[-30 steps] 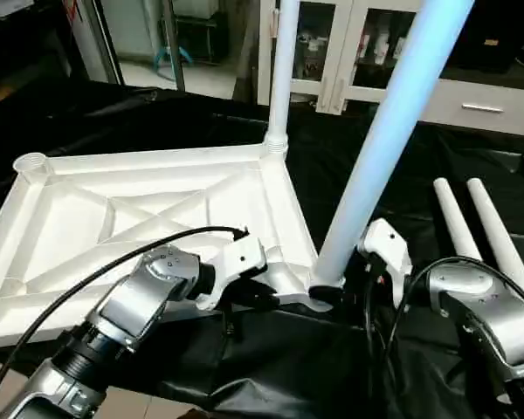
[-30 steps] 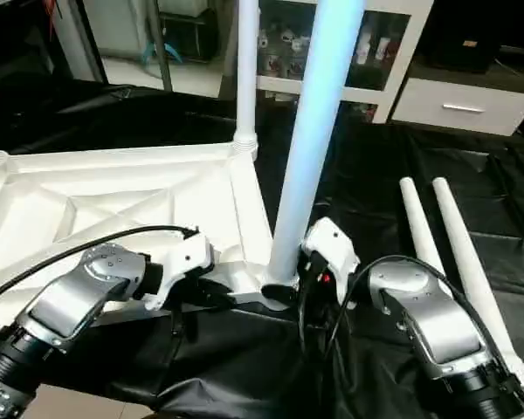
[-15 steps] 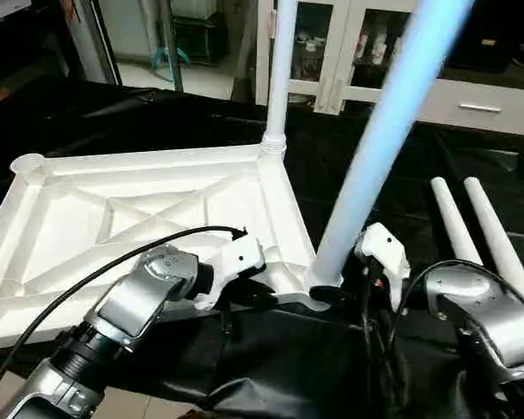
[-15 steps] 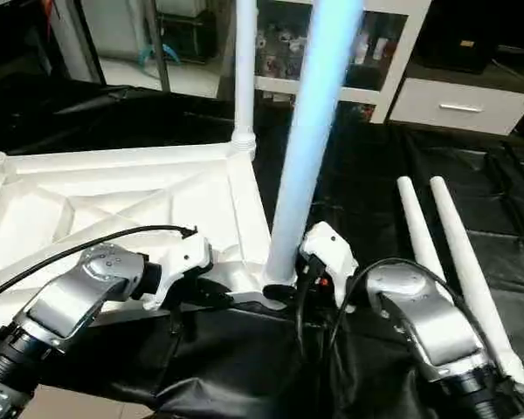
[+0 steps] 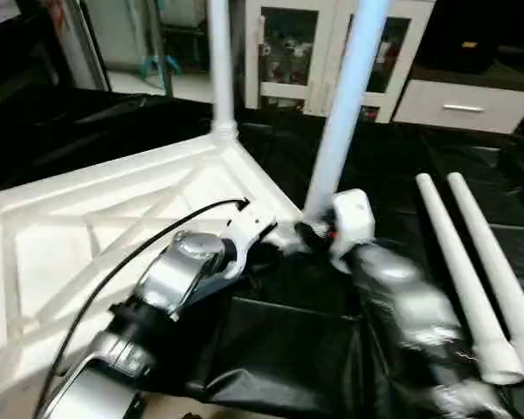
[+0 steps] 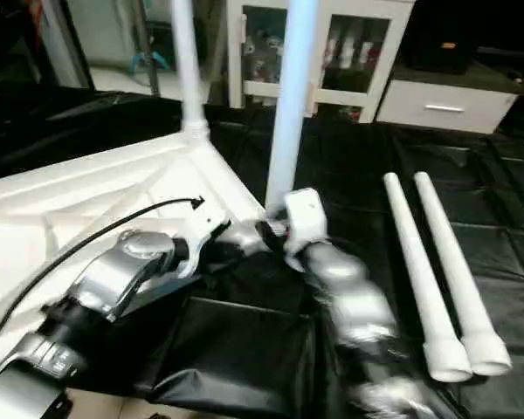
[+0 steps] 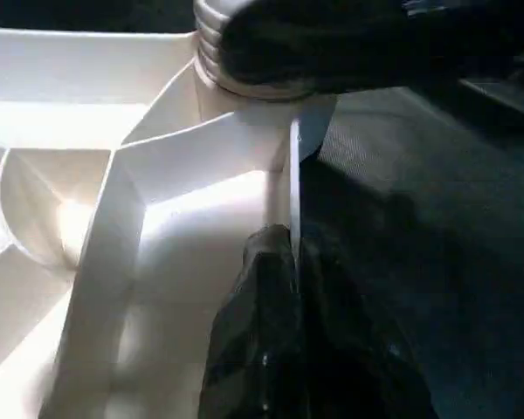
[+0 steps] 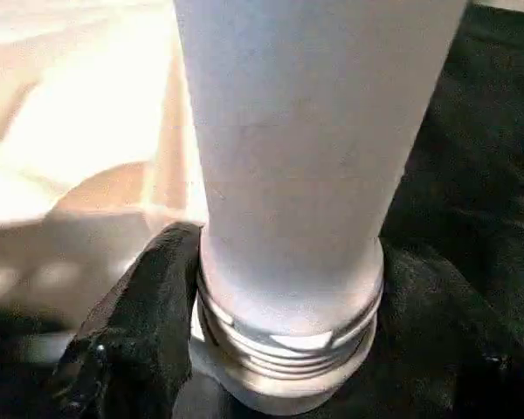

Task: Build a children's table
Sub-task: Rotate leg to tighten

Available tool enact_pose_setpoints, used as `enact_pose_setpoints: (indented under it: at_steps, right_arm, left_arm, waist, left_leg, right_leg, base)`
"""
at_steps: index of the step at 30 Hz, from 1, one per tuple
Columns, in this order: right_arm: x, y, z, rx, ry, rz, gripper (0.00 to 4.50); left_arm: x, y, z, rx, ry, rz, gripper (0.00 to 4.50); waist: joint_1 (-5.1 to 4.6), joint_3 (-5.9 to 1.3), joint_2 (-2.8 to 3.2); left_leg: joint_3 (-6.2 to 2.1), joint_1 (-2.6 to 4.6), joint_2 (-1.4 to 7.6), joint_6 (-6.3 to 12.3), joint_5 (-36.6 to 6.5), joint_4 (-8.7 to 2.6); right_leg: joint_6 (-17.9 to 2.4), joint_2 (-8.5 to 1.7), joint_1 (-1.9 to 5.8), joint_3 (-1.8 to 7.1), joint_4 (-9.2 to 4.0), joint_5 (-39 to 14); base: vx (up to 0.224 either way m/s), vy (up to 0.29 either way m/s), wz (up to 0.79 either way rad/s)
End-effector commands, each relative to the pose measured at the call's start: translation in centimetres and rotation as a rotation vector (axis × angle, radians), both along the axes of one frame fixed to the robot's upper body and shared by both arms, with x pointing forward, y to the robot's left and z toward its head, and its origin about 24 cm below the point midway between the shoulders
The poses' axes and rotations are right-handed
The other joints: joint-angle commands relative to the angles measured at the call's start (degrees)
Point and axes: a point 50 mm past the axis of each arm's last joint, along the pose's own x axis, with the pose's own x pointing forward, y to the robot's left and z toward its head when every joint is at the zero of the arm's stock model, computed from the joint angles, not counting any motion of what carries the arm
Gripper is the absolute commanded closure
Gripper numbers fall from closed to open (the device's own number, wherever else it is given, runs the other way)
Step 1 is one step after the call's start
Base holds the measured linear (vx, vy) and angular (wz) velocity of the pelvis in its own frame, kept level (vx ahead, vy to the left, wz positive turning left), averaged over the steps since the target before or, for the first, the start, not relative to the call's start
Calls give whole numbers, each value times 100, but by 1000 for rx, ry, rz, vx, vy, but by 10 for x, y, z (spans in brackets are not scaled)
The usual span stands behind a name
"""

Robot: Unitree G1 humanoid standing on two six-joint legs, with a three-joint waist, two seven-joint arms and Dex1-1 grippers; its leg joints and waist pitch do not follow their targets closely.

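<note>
The black-covered work surface [image 6: 358, 157] carries the children's table upside down: its white ribbed tabletop [image 5: 87, 227] lies on the robot's left half, underside up. 2 legs already stand upright in corner sockets, the far leg [image 5: 218, 61] at the far corner and the near leg [image 5: 341, 113] at the corner closest to the grippers. 2 loose legs [image 6: 437, 271] lie side by side on the black cover to the right, well apart from the tabletop. The left gripper [image 7: 284, 288] is pressed together on the tabletop's thin edge wall by the near socket. The right gripper [image 8: 279, 349] straddles the near leg's threaded base, a black finger [image 8: 135, 323] pressed on each side of it.
</note>
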Motion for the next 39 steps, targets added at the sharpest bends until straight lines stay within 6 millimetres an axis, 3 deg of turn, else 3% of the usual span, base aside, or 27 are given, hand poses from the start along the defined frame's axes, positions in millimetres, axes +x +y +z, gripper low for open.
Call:
enact_pose_setpoints:
  at_steps: [1,7,8,10,14,17,19,26,29,36,39]
  right_arm:
    - [-11,-1,-30,-54,146,-46,178]
    - [-13,13,-25,11,117,20,178]
    - [-13,12,-23,18,103,28,143]
    - [-12,6,-18,18,71,34,108]
    - [-12,-11,-8,24,25,42,81]
    - [-16,-25,0,55,26,149,42]
    - [-22,-38,8,69,31,287,42]
    - [-35,-64,20,5,18,568,42]
    - [-35,-67,23,6,8,602,42]
    - [-31,-66,19,-97,15,698,42]
    - [-32,-65,19,-94,15,712,42]
  left_arm:
    - [4,0,4,-7,-26,20,450]
    - [0,4,-1,-6,-3,19,450]
    - [-1,4,-2,-5,0,19,450]
    - [-2,6,-3,-3,2,18,450]
    - [-5,9,-4,1,6,-3,450]
    - [-10,13,-5,10,19,-38,450]
    - [-16,15,-6,17,29,-78,450]
    - [-38,17,-7,30,84,-238,450]
    - [-41,19,-7,31,100,-261,450]
    - [-46,22,-5,33,111,-284,450]
    - [-46,23,-4,35,111,-283,450]
  waist:
    - [-19,-275,13]
    - [-18,-258,-28]
    - [-12,-258,-31]
    - [6,-267,-35]
    - [23,-280,-42]
    - [23,-277,-23]
    - [42,-282,-36]
    - [60,-285,-39]
    - [83,-288,-30]
    - [85,-275,-70]
    - [90,-290,-66]
  left_leg:
    - [-220,81,287,-319,-1851,-531]
    - [-207,100,277,-281,-2105,-544]
    - [-206,95,276,-267,-2084,-542]
    - [-198,83,288,-219,-1913,-542]
    - [-183,38,298,-142,-1580,-542]
    - [-173,40,299,-87,-1527,-533]
    - [-169,37,307,22,-1486,-515]
    - [-140,25,328,220,-1153,-474]
    - [-141,55,347,231,-1113,-474]
    - [-134,46,328,188,-1159,-467]
    - [-142,35,331,240,-1001,-460]
  right_leg:
    - [-701,-361,135,217,-517,-2398]
    - [-622,-369,112,237,-539,-2533]
    - [-605,-374,115,240,-544,-2551]
    - [-604,-376,123,252,-536,-2430]
    - [-741,-365,179,253,-477,-1919]
    - [-837,-364,190,254,-467,-1810]
    - [-893,-354,238,252,-452,-1661]
    - [-1200,-373,237,252,-415,-1324]
    - [-1279,-375,220,247,-405,-1298]
    - [-1283,-373,224,246,-415,-1464]
    - [-1299,-370,241,243,-386,-1272]
  base:
    - [0,0,0]
    - [0,0,0]
    - [0,0,0]
    - [0,0,0]
    - [0,0,0]
    - [0,0,0]
    - [0,0,0]
    - [0,0,0]
    - [0,0,0]
    - [0,0,0]
    - [0,0,0]
